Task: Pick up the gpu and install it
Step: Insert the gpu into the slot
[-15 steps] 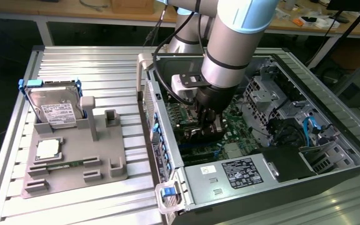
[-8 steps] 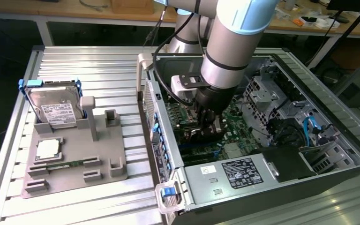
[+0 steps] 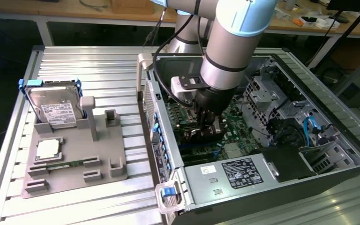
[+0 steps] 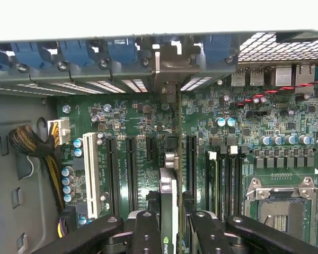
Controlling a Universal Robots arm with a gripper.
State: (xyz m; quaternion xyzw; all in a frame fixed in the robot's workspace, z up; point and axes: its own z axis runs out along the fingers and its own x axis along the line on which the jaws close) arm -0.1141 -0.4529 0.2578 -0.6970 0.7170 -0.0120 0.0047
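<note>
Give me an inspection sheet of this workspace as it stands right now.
Surface: ribbed metal table, open computer case on it.
Job's things: gpu held edge-on at the motherboard slots; seating cannot be told.
Clutter: grey holder with hard drive, processor, memory stick.
Grippers: gripper shut on the gpu.
Cables: yellow-black bundle inside case.
Surroundings: wooden benches behind.

Beneath the gripper [image 3: 206, 130] lies the green motherboard [image 4: 138, 121] of an open computer case [image 3: 280, 197], its power supply [image 3: 239, 171] near, while well off to the exterior view's left a grey fixture [image 3: 105, 154] holds a blue-framed hard drive [image 3: 52, 110], a processor chip [image 3: 47, 149] and a memory stick [image 3: 67, 164].
</note>
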